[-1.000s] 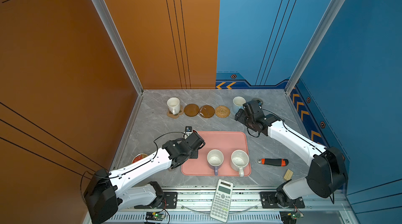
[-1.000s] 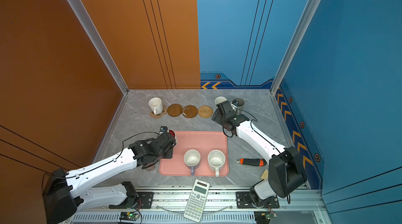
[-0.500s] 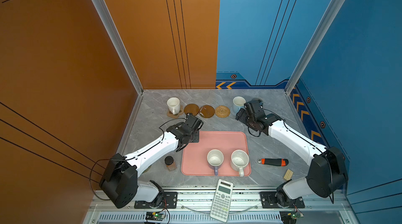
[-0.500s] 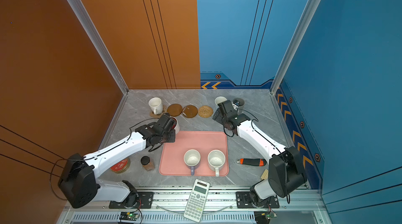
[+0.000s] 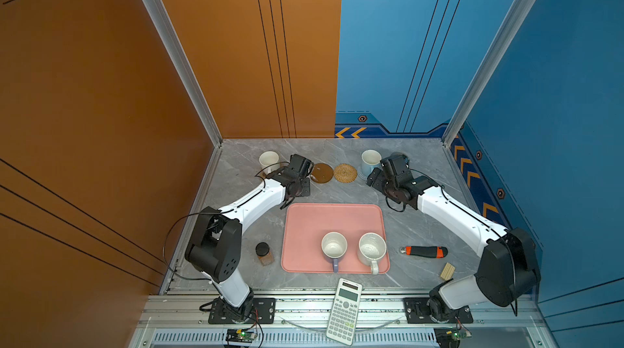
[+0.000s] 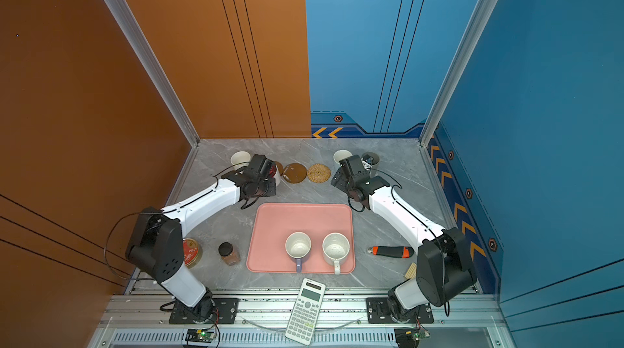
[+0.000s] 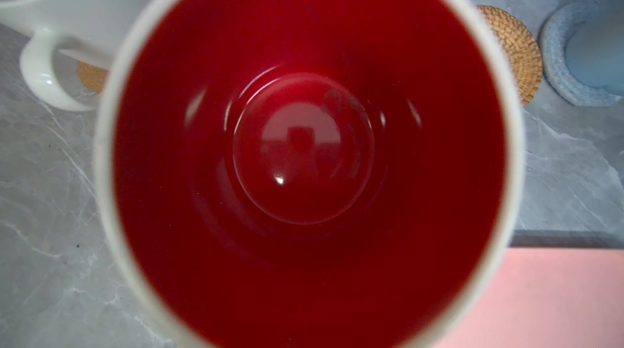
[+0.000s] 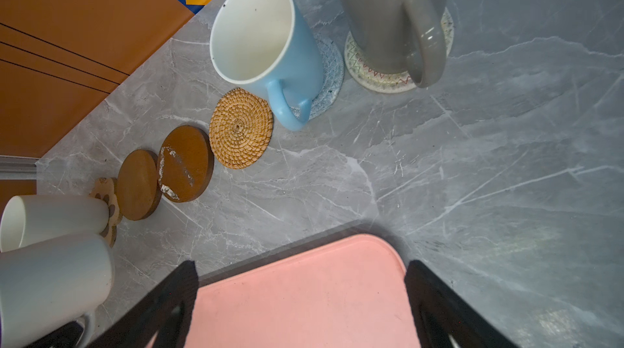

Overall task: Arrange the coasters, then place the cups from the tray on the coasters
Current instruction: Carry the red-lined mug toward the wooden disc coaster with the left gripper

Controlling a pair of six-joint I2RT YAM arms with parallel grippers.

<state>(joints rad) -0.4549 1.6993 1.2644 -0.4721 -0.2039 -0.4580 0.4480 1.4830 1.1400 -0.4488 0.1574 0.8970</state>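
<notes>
Orange and blue walls (image 5: pixel 236 59) close in a grey marble counter (image 5: pixel 337 150), and your six coasters run in a row along its far edge, across the middle of both top views.

The red-lined mug (image 7: pixel 304 147) is at the left of that row, clamped in the left gripper (image 6: pixel 270 174), apparently by the handle. It fills the left wrist view, so you cannot tell whether it has touched down. Just left of it, the white mug (image 5: pixel 269 160) stands on the paw coaster (image 7: pixel 90 76). Rightward come the plain disc (image 8: pixel 138 184), the scuffed disc (image 5: pixel 321 173) and the rattan round (image 5: pixel 345 172). After them the blue mug (image 5: pixel 370 160) sits on the knitted round (image 8: pixel 329 66) and the grey mug (image 8: pixel 381 19) on the whitish round (image 8: pixel 374 78).

Watch the landing. The two discs touch, so a mug set off-centre would straddle both and rock. The white mug is close enough to be nudged off its coaster. A handle grip would also let the mug swing.

The right gripper (image 8: pixel 300 265) is spread wide and empty above the far corner of the tray (image 5: pixel 304 221), close to the blue mug. A careless sweep there could clip that handle.

The tray holds a lavender mug (image 5: pixel 333 246) and a speckled mug (image 5: pixel 372 249) at its near edge. Every mug whose inside shows is empty.
</notes>
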